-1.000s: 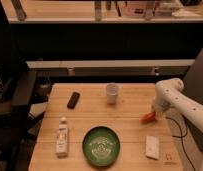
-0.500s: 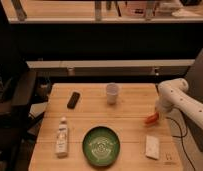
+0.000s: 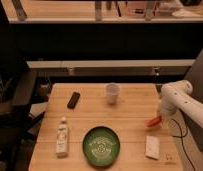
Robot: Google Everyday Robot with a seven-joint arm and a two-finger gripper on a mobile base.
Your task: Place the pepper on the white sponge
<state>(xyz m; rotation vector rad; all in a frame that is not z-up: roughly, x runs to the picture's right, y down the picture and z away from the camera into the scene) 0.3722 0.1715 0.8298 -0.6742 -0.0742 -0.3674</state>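
Wooden table (image 3: 130, 112) seen from the front & above. Robot arm (image 3: 181, 97) comes in from the right; its upper part & the base are cut off by the frame edge, only the white elbow & forearm show.

Gripper (image 3: 158, 117) is at the arm's lower end, over the right side of the table, near the right edge. The fingers themselves are hard to pick out against the wrist, but they are closed w/ the pepper (image 3: 154, 121) clamped at the tip. The pepper sticks out down-left from the gripper, orange-red & tilted; its held end is hidden by the gripper. Can't tell if its free end touches the tabletop or hangs just above.

White sponge (image 3: 152, 147) lies flat near the front-right corner, below the pepper in the view & apart from it, nothing on it.

Other items:
- white cup (image 3: 112, 93), upright, back-centre
- black object (image 3: 73, 100), flat, back-left; what it is isn't readable
- bottle (image 3: 62, 136), lying near the front-left, label not legible
- green plate (image 3: 101, 145), front-centre, pattern inside too blurred to read; front rim close to the bottom edge of the frame

A dark cable (image 3: 178, 134) runs down the right table edge, partly out of view. Dark shapes left of the table are too dim to identify.
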